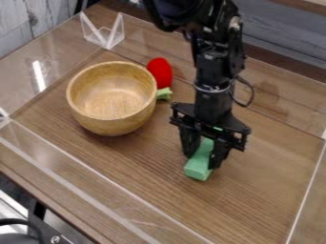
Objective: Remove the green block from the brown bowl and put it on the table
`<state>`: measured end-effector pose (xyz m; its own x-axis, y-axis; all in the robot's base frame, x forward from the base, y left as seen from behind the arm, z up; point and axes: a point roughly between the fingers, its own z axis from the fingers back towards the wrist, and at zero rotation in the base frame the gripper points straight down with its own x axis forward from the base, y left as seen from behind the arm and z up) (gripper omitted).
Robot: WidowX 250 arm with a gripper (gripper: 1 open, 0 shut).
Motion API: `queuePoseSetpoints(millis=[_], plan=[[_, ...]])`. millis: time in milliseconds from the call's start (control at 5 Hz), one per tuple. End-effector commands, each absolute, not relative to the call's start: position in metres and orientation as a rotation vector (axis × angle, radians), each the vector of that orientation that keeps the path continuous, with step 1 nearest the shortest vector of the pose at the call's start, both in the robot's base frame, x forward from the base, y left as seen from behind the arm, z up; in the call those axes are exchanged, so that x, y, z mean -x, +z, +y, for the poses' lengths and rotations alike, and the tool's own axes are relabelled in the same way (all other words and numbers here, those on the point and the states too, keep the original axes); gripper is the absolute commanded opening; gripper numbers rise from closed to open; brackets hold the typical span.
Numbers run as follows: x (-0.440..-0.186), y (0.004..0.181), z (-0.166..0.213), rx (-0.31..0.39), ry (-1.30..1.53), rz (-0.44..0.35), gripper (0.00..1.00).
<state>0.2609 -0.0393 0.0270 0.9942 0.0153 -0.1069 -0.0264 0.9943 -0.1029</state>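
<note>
In the camera view, you have the green block (199,163) out of the brown bowl (110,98) and low over the table (128,181), to the bowl's right in the picture; your gripper (201,150) is closed on its upper end. Lifting out and carrying look done; whether the block touches the wood you cannot tell, so setting down and letting go seem left

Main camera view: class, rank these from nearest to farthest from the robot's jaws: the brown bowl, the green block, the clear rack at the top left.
1. Green block: between the jaws, right of the bowl in the picture.
2. Brown bowl: to the picture's left of the jaws.
3. Clear rack: beyond the bowl, towards the top left.
</note>
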Motion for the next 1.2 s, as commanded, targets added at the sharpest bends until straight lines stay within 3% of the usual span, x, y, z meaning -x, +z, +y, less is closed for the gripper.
queuePoseSetpoints(millis=[0,800,1000], plan=[[-0.265,0.033,-0.031,0.103,0.016,0.078,0.00],[-0.259,0.039,-0.018,0.121,-0.005,0.082,0.00],[-0.259,0.052,-0.016,0.135,-0.004,0.070,1.00]])
